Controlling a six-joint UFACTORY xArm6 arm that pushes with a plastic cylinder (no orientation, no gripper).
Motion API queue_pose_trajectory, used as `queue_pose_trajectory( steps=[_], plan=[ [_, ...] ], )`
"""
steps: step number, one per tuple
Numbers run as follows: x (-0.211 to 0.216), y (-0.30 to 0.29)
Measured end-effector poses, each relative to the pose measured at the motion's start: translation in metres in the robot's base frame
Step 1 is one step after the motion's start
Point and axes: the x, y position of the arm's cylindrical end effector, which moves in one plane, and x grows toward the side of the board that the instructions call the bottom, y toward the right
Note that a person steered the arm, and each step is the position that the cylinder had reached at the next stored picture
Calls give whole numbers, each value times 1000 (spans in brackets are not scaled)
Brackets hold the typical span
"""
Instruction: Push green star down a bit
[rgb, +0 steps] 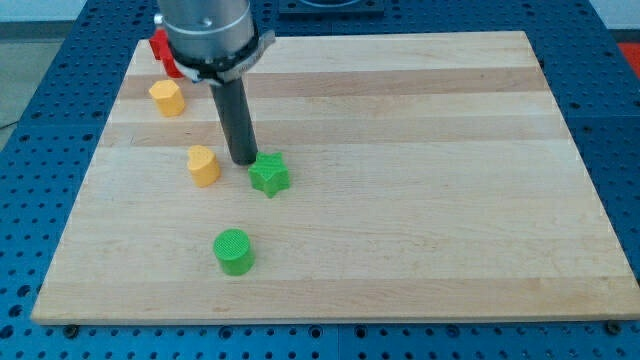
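My tip (243, 161), a bare rod tool that holds nothing, sits just above-left of the green star (269, 176) mid-left on the counter (450, 150), placed to shove it toward the view's bottom.

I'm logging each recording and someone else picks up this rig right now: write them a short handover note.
My tip sits on the board just above and to the view's left of the green star, close to it; contact cannot be confirmed.
The green star lies left of the board's centre, with the green cylinder below it and a yellow block at its left.
Done: tip is placed behind the star.
Left: push the star a bit toward the view's bottom.
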Motion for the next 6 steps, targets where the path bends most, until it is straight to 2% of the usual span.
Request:
queue_pose_trajectory(
  steps=[1,2,3,4,5,6],
  plan=[
    [4,22],
    [34,78],
    [56,98],
    [21,95],
    [-9,63],
    [31,62]
  ],
)
